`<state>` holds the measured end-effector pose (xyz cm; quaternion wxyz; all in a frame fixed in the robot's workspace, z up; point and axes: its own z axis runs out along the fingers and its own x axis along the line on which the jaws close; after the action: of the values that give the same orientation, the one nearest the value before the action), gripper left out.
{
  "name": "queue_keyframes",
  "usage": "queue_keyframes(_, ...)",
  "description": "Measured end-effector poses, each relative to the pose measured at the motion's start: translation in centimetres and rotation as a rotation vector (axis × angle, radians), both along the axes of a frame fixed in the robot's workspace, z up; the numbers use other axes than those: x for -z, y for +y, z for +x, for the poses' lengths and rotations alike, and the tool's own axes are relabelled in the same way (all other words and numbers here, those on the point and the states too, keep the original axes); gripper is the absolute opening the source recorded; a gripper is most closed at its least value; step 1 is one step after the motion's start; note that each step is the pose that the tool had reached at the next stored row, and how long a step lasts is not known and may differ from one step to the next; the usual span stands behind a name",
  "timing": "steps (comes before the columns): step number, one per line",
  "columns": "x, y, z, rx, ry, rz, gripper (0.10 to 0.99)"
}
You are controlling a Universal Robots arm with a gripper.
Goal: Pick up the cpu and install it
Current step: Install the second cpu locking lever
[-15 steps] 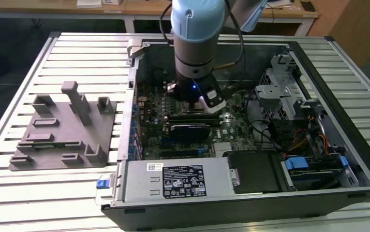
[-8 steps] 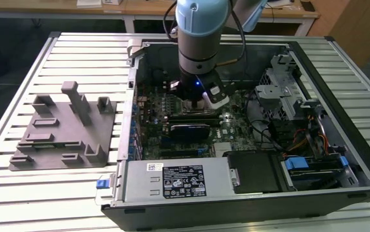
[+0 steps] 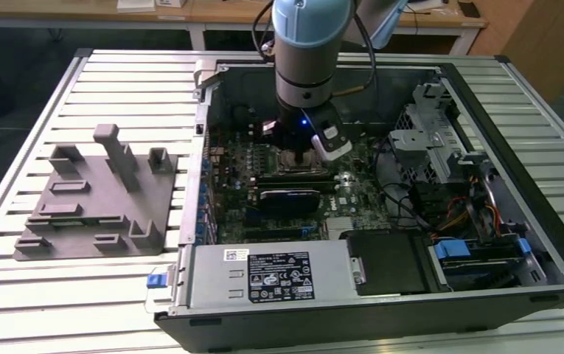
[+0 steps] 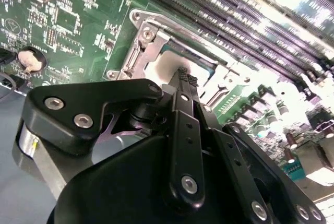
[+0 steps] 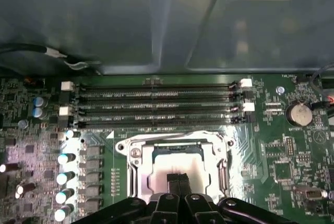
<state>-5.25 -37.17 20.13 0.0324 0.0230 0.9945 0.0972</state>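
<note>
Fingers of the gripper are pressed together right over the cpu, which sits in the metal socket frame on the motherboard; any tilt could bend socket pins.

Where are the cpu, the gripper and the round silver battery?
cpu point(image 5: 180, 167): first wrist view, bare silver top.
gripper point(image 5: 179, 179): first wrist view, between its fingertips.
round silver battery point(image 5: 299, 113): first wrist view, its flat face.
</note>
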Motion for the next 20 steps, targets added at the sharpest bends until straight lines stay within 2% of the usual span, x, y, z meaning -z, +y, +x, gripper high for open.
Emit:
queue_keyframes(4,-0.13,0.34,0.00,0.000,0.0000,-0.006,0.106)
queue_keyframes(8,-0.66,0.48,0.00,0.000,0.0000,-0.013,0.106)
queue_keyframes(15,-1.48,0.68,0.00,0.000,0.0000,-0.042,0.106)
queue_keyframes(18,-1.63,0.73,0.00,0.000,0.0000,-0.050,0.106)
queue_keyframes(20,-1.63,0.73,0.00,0.000,0.0000,-0.051,0.106)
